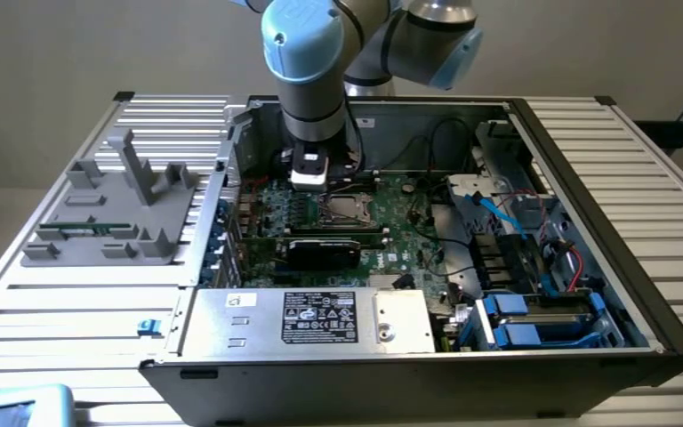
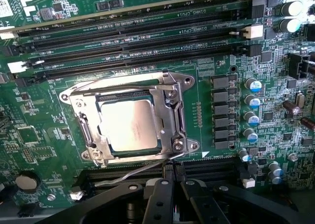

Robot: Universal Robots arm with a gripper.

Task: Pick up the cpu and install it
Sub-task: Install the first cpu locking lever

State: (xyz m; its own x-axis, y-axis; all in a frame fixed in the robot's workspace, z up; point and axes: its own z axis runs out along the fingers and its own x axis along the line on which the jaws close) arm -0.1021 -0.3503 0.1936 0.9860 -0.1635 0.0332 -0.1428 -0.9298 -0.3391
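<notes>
While cpu [image 2: 129, 125] in socket [image 2: 170, 97], slatted table [image 1: 626, 169]

The computer case [image 1: 626, 258] lies open on the table [image 1: 68, 311], with a rack [image 1: 128, 209] standing at the exterior view's left of it. Inside the case, the power supply box [image 1: 306, 318] sits along the near wall, the drive bays [image 1: 532, 316] at the exterior view's right, and the circuit board [image 1: 407, 240] on the floor behind the box. The cpu [image 2: 129, 125] lies on the board under a clamp frame [image 2: 173, 93], with the memory slots [image 2: 123, 42] just beside the frame on one side and the gripper [image 2: 171, 184] hanging over the board on the opposite side.
</notes>
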